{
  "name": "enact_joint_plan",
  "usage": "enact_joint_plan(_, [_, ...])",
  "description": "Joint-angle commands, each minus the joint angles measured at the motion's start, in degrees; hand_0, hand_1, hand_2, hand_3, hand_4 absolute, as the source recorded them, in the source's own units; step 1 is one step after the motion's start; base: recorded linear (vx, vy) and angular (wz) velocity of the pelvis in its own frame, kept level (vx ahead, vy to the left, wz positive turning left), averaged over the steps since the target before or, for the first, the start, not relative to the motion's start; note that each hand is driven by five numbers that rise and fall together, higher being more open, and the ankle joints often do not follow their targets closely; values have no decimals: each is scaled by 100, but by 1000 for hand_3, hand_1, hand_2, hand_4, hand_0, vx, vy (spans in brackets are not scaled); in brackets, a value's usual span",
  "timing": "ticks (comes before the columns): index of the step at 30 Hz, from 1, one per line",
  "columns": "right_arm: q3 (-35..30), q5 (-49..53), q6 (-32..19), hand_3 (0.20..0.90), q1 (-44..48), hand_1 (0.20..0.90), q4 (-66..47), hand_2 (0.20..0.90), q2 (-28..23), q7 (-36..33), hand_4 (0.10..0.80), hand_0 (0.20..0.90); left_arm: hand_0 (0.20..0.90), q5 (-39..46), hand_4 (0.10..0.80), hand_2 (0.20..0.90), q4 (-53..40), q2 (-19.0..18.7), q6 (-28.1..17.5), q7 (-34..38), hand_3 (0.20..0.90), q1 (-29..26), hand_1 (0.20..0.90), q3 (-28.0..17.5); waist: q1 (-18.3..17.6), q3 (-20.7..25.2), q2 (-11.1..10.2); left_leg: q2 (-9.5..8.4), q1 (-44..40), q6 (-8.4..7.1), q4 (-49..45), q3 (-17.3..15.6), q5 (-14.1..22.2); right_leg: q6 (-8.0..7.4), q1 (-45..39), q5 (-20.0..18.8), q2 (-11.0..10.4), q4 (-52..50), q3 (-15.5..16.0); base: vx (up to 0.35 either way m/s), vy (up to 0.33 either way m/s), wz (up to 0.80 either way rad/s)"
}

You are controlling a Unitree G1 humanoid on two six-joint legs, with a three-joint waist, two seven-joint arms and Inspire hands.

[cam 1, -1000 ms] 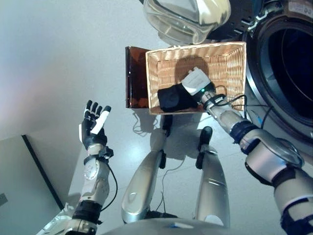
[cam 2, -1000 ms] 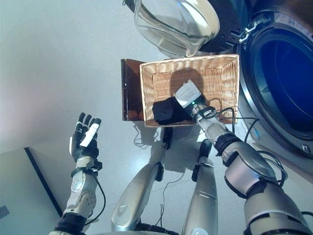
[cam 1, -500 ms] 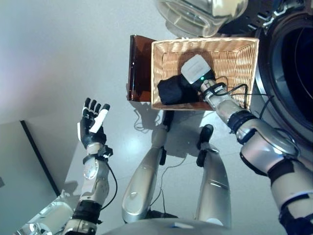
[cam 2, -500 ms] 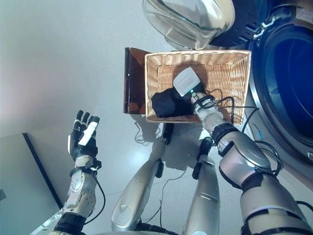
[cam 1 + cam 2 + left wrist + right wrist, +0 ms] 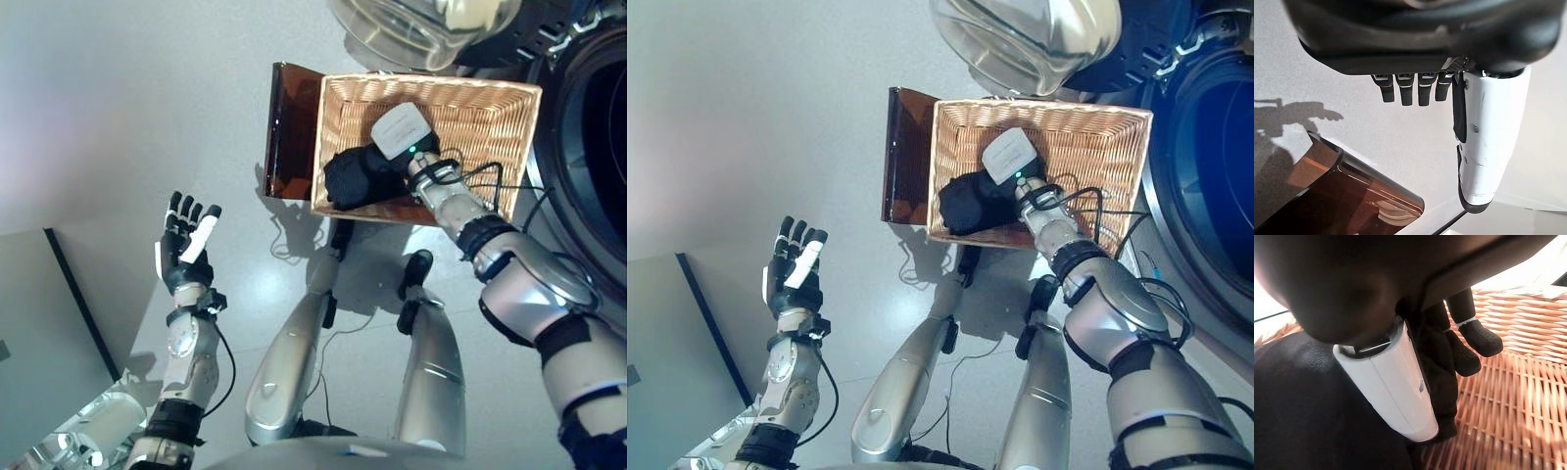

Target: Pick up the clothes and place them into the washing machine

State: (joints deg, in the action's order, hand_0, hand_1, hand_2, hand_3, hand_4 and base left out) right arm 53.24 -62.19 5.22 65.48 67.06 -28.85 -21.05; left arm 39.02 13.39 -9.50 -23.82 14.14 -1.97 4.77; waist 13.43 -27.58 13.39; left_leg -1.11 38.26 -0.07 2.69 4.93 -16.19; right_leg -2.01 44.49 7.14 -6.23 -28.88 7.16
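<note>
A wicker basket [image 5: 490, 117] is seen in the upper right of the frame, raised above the floor [image 5: 147, 117] beside the open drum of a washing machine [image 5: 598, 147] at the right edge. A black garment [image 5: 355, 178] lies in the basket's lower left corner, and the right hand [image 5: 402, 137] is lowered onto it; in the right wrist view the thumb and fingers [image 5: 1469, 340] are curled into the dark cloth. The left hand [image 5: 186, 250] is held up in the lower left of the frame, well apart from the basket, with fingers straight and spread. A brown translucent panel [image 5: 292, 132] stands against the basket's left side.
</note>
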Motion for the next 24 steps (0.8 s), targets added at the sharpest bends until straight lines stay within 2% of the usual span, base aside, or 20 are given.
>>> enact_joint_plan(1, [-90,163,268,200,434,200,22,200,-95,-199,300,200,900,-135,800,900,-459,-396,-546,82,900,-182,900,-279,162,-221,121,-396,-188,-326,-73,-589,529,-173,-120,-359,39,727,-486,0,0,0])
enact_joint_plan(8, [-780,903,265,200,248,200,-363,200,-249,-499,300,200,900,-155,800,900,-346,-389,-539,133,900,-211,900,-282,33,-221,67,-386,-342,-306,-172,-701,612,-189,-316,-398,36,780,-555,1,2,-3])
enact_joint_plan(17, [-1806,1803,117,200,-326,200,-1505,200,-649,-934,300,200,900,-144,800,900,-173,-335,-513,148,900,-210,900,-322,-199,-221,48,-398,-686,-264,-206,-838,743,-212,-671,-409,22,881,-671,12,6,-6])
enact_joint_plan(21, [-2541,2575,-78,200,-819,200,-1927,200,-515,-1276,300,200,900,-136,800,900,-212,-283,-507,169,900,-172,900,-296,-273,-220,70,-405,-783,-244,-242,-872,788,-212,-799,-402,15,905,-704,7,-4,-6])
enact_joint_plan(23, [-2665,2740,-128,200,-923,200,-2008,200,-469,-1305,300,200,900,-131,800,900,-175,-279,-499,173,900,-161,900,-289,-257,-185,83,-391,-761,-241,-271,-899,790,-208,-781,-438,32,924,-725,10,0,-9])
enact_joint_plan(24, [-3048,3264,-294,200,-1153,200,-2126,200,-296,-1488,300,200,900,-141,800,900,-167,-266,-501,187,900,-129,900,-256,-278,-166,113,-400,-799,-221,-318,-927,830,-203,-809,-426,28,897,-753,13,0,-15])
